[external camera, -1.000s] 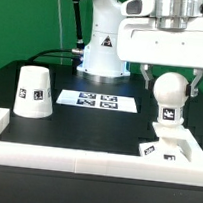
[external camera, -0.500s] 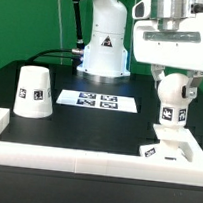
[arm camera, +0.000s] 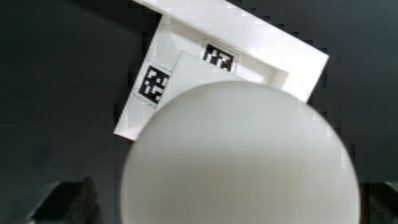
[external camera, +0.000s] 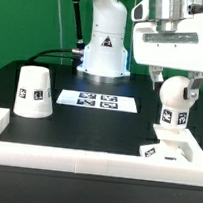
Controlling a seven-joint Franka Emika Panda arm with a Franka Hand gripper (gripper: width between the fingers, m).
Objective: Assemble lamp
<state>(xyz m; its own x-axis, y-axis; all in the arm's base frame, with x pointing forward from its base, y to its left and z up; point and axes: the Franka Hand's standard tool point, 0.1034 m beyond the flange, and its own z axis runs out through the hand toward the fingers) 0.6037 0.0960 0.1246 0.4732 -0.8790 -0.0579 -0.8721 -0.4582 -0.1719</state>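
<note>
The end effector (external camera: 176, 87) is opening around the ball-topped bulb (external camera: 170, 108), which sits in the base (external camera: 167, 150) at the exterior view's right. If it goes down crooked, the bulb could miss its spot, tip or slip out.

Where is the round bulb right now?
On the exterior view's right, the bulb sits in the base, the pincer opening around it, far from the shade.

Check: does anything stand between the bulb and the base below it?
Nothing visible does. The gripper is opening around the bulb, which rests in the base with no gap between; the shade stands well off at the exterior view's left.
</note>
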